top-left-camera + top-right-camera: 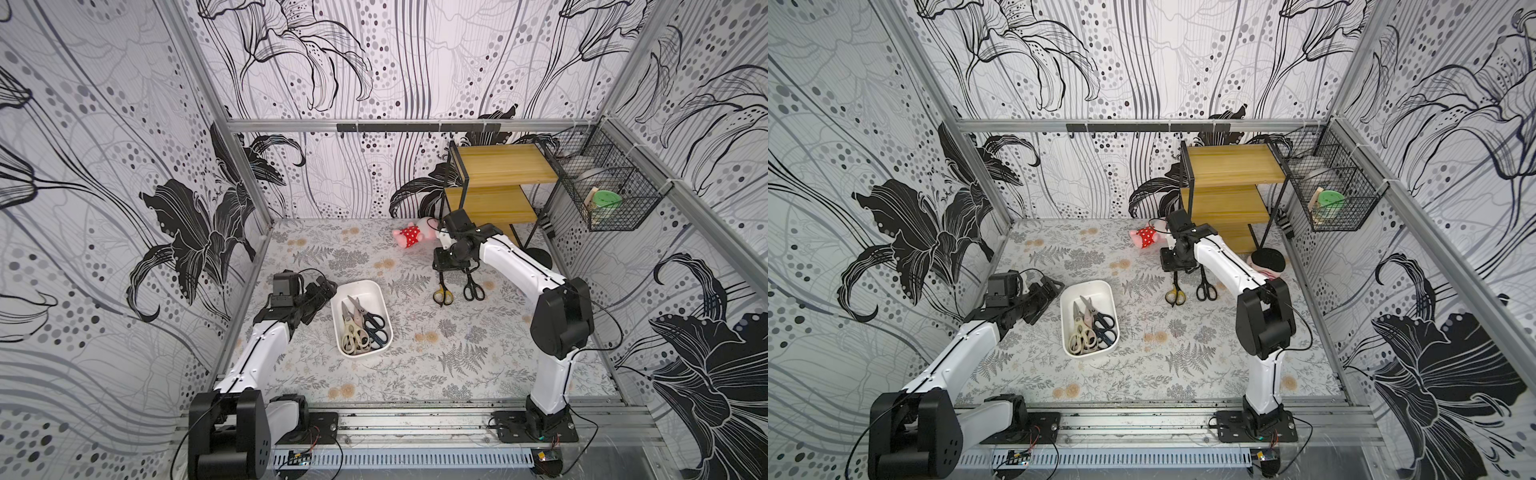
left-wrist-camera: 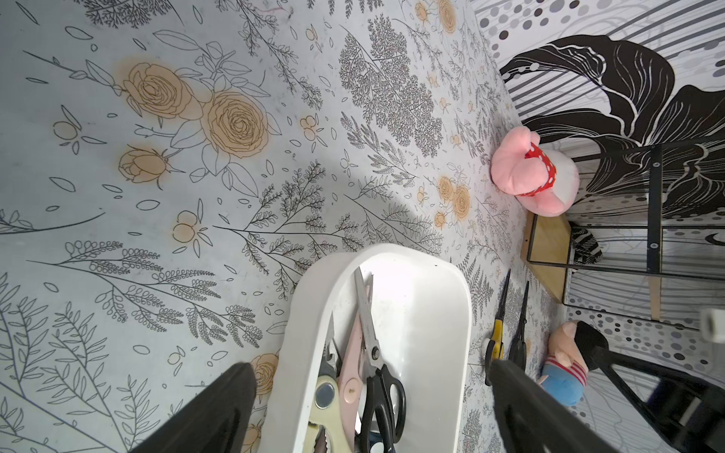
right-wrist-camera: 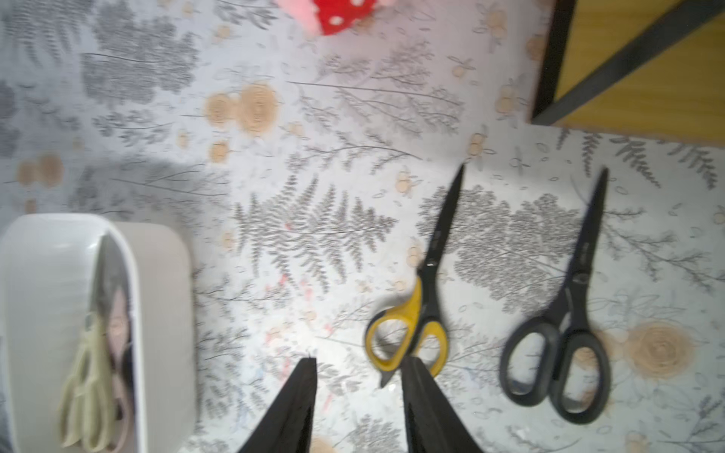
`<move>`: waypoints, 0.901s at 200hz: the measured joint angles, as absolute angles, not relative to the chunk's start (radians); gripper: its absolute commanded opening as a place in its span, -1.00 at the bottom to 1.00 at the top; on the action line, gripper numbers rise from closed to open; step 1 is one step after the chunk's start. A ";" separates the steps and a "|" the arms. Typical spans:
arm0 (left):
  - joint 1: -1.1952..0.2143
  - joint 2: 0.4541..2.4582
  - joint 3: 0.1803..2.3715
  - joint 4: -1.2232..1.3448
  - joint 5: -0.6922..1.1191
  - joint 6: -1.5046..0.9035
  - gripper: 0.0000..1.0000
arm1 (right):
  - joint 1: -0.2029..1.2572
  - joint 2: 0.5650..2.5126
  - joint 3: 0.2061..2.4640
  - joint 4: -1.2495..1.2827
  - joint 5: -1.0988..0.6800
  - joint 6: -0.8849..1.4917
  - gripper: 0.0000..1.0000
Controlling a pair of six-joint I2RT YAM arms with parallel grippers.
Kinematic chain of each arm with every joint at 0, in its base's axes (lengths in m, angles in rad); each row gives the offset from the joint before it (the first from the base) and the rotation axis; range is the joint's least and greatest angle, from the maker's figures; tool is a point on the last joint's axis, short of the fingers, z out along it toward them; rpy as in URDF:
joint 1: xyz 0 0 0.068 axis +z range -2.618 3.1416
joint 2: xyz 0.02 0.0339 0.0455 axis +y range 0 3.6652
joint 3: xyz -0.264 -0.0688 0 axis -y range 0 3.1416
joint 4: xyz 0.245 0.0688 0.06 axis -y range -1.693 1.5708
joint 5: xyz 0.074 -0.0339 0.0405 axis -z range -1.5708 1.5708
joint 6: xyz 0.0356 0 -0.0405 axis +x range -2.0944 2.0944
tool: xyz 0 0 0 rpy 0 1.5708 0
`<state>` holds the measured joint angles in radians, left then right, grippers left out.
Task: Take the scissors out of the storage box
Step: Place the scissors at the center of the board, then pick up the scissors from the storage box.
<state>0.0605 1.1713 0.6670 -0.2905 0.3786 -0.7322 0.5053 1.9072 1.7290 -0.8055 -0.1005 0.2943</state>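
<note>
The left gripper (image 1: 323,293) hangs just beside the far left corner of the storage box (image 1: 368,291). Its jaws are spread wide with nothing held, and in the left wrist view the box's end shows in the gap between them. The box lies on the table (image 1: 415,357) and is far from emptied. A heap fills its near half with the blades pointing to its far end. The heap has cream-handled scissors (image 1: 352,338) on the left, a pinkish pair (image 2: 353,376) in the middle and black-handled scissors (image 1: 376,326) on the right. What looks like a dark blue handle lies under the black one. The pairs overlap too much to count, but there seem to be at least four.

Two pairs lie flat on the table, well apart from the box, to its right and a little farther back. The yellow-handled scissors (image 1: 443,296) are the nearer of the two to the box. The right gripper (image 3: 359,362) hovers over their handle end with its jaws partly apart and nothing in the gap. One finger overlaps the yellow loop in the blurred wrist view, but is well above it. The all-black scissors (image 1: 473,291) lie beside that pair, farther from the box.

The task looks to be at an early stage — two pairs out, most left inside. The stacked handles may make the next pick harder.
</note>
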 measured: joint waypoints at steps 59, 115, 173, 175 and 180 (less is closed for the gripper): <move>0.064 1.214 0.665 -0.273 0.379 -0.734 0.95 | 0.908 1.911 1.772 -0.821 -0.010 0.511 -0.17; 0.115 1.214 0.661 -0.269 0.372 -0.733 0.95 | 1.105 2.127 1.946 -0.831 -0.006 0.563 -0.22; 0.168 1.149 0.605 -0.283 0.366 -0.729 0.95 | 1.126 2.234 1.950 -0.850 0.079 0.572 -0.24; 0.170 1.148 0.604 -0.284 0.366 -0.728 0.95 | 1.126 2.234 1.950 -0.850 0.081 0.573 -0.25; 0.173 1.145 0.602 -0.289 0.366 -0.727 0.95 | 1.125 2.234 1.949 -0.850 0.087 0.575 -0.25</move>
